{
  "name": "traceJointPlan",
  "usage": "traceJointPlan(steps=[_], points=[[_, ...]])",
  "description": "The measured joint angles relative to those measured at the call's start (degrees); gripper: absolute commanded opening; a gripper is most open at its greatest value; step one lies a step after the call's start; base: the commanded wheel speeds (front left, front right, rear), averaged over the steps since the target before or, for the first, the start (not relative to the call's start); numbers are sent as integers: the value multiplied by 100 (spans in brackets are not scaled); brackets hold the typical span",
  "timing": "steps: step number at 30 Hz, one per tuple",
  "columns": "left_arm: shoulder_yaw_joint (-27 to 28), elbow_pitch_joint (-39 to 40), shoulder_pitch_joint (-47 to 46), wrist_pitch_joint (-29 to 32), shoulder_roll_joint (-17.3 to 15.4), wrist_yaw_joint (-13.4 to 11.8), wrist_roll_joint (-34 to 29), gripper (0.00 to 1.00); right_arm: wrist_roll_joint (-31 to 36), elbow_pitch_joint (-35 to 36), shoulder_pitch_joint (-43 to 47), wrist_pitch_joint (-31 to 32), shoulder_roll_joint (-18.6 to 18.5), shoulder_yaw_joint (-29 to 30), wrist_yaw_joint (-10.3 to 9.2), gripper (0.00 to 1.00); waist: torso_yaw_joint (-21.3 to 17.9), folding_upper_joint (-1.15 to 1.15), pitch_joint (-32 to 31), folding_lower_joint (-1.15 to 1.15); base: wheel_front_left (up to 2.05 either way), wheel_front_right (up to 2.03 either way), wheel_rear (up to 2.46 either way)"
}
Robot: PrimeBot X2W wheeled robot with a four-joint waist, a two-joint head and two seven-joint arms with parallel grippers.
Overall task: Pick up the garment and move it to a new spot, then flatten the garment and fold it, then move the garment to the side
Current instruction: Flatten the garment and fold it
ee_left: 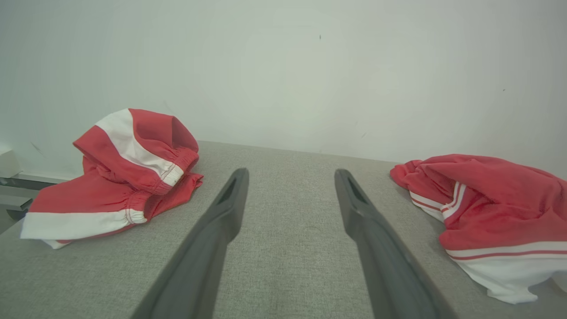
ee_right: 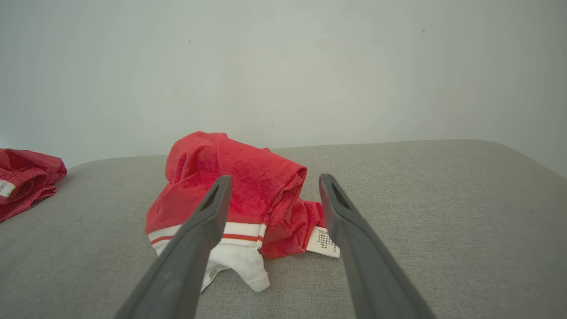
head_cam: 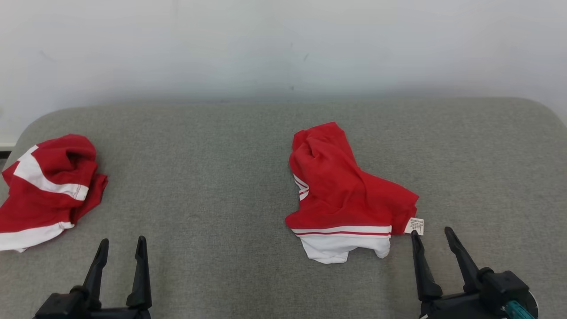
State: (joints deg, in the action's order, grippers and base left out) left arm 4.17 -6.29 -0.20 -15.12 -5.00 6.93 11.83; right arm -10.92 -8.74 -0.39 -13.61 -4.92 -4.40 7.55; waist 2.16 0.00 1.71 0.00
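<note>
Since the crumpled red garment (head_cam: 345, 195) lies right of centre on the grey cushion (head_cam: 212, 168), my right pincer (head_cam: 431, 231) hovers spread and empty just beside its label (head_cam: 414, 226), poised to pinch; my left pincer (head_cam: 123, 240) hangs open, well apart

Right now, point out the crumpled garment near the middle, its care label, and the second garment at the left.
middle garment (head_cam: 345, 195), head view, red body.
care label (head_cam: 414, 226), head view, tag's middle.
left garment (head_cam: 40, 208), head view, red fabric below white band.
</note>
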Motion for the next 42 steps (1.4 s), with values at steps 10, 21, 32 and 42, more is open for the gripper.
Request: traceJointPlan(steps=[10, 21, 32, 42], points=[[-101, -153, -335, 1, 20, 23, -10, 100, -143, -1349, -622, -52, -135, -227, 0, 100, 324, 0, 308, 1, 0, 0, 0], [-113, -281, -520, 1, 33, 49, -10, 100, -491, -2783, -1493, -136, -175, -638, 0, 19, 771, 0, 642, 1, 0, 0, 0], [-121, -427, -497, 0, 60, 57, -13, 100, -945, -2057, -1822, -137, -133, -1269, 0, 0, 783, 0, 492, 1, 0, 0, 0], [-197, -430, -491, 1, 59, 57, -13, 100, -1511, -1235, -2603, -140, 134, -2042, 0, 0, 654, 0, 334, 0, 0, 0, 0]])
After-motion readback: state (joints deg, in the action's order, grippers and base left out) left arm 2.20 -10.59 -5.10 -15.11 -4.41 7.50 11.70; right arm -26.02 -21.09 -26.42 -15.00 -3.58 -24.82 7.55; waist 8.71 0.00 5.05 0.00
